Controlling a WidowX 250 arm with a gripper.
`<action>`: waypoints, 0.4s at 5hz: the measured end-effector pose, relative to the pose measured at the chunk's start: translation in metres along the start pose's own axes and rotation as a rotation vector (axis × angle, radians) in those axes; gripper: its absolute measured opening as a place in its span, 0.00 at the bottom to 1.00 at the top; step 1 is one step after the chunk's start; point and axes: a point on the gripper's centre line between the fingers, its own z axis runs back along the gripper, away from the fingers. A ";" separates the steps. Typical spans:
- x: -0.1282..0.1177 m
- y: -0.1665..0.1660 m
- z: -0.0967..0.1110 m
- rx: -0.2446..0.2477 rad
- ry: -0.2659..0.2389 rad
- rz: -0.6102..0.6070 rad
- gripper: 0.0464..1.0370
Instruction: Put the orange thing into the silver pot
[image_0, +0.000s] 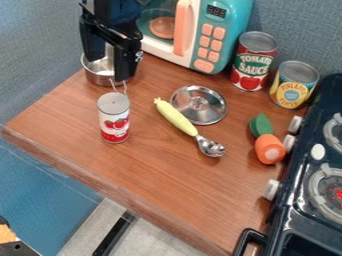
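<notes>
At the upper left, the black gripper (108, 68) hangs over the silver pot (100, 79), its two fingers apart with pot showing between them. The gripper hides part of the pot's rim and inside; the pot's thin wire handle points toward the camera. The orange thing (270, 149), a toy carrot with a green top (260, 125), lies on the right side of the wooden counter, beside the stove knobs and far from the gripper.
A red and white can (114, 120) stands in front of the pot. Mid-counter lie a silver lid (199, 104) and a yellow-handled scoop (179, 119). Behind are a toy microwave (200, 30) and two cans (253, 62). The black stove (304, 200) borders the right.
</notes>
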 end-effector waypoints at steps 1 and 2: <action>-0.001 -0.002 -0.007 -0.017 0.019 -0.002 0.96; 0.019 -0.029 -0.017 -0.116 -0.012 -0.041 0.96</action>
